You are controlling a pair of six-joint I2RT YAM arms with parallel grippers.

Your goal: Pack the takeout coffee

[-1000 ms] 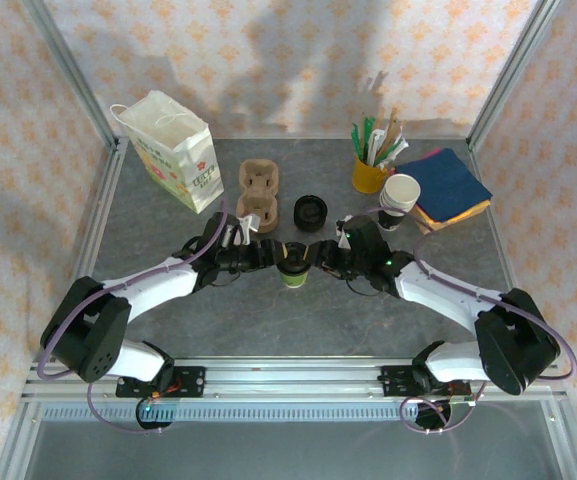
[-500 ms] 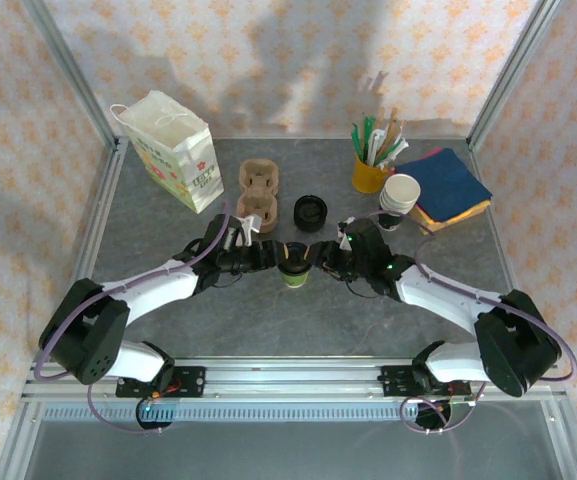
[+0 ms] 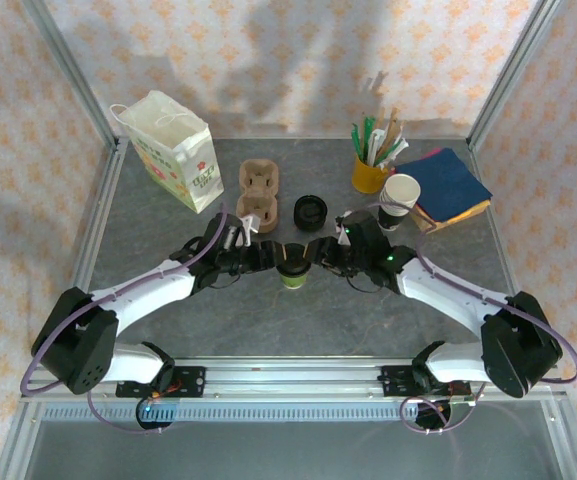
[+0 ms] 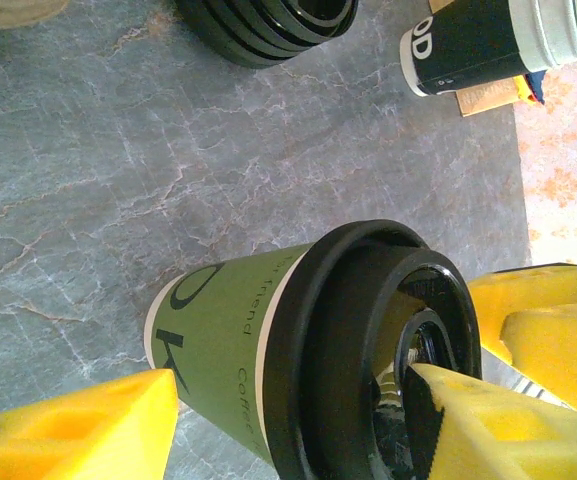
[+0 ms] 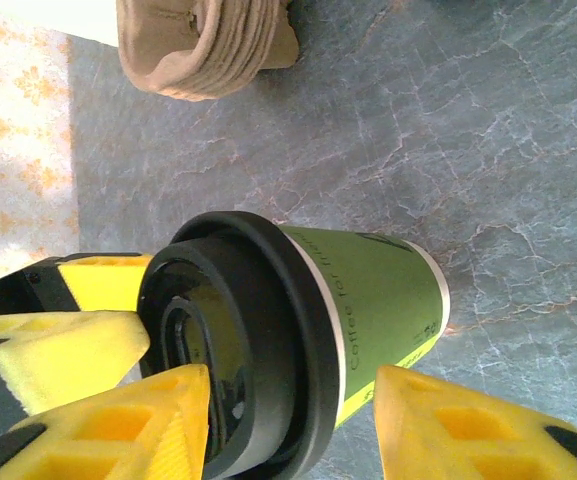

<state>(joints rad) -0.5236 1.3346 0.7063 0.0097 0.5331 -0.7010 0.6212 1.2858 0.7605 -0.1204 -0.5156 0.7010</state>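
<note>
The takeout coffee [image 3: 293, 268], a green paper cup with a black lid, stands upright mid-table. My left gripper [image 3: 272, 258] reaches it from the left and my right gripper [image 3: 318, 257] from the right. In the left wrist view the coffee [image 4: 228, 350] sits between the open left gripper [image 4: 288, 385]; one yellow finger lies over the lid's top, the other stands apart beside the base. In the right wrist view the coffee [image 5: 368, 300] shows the same way inside the open right gripper [image 5: 293, 375]. Whether a finger touches the lid I cannot tell.
A white paper bag [image 3: 176, 150] stands at the back left. A brown cup carrier [image 3: 258, 195] and a stack of black lids [image 3: 310, 211] lie just behind the coffee. A yellow cup of sticks [image 3: 371, 172], stacked white cups [image 3: 400, 195] and blue napkins [image 3: 450, 183] sit back right.
Both arms have shifted only slightly, the right wrist edging upward. The coffee has stayed in place and the jaws hold about the same width.
</note>
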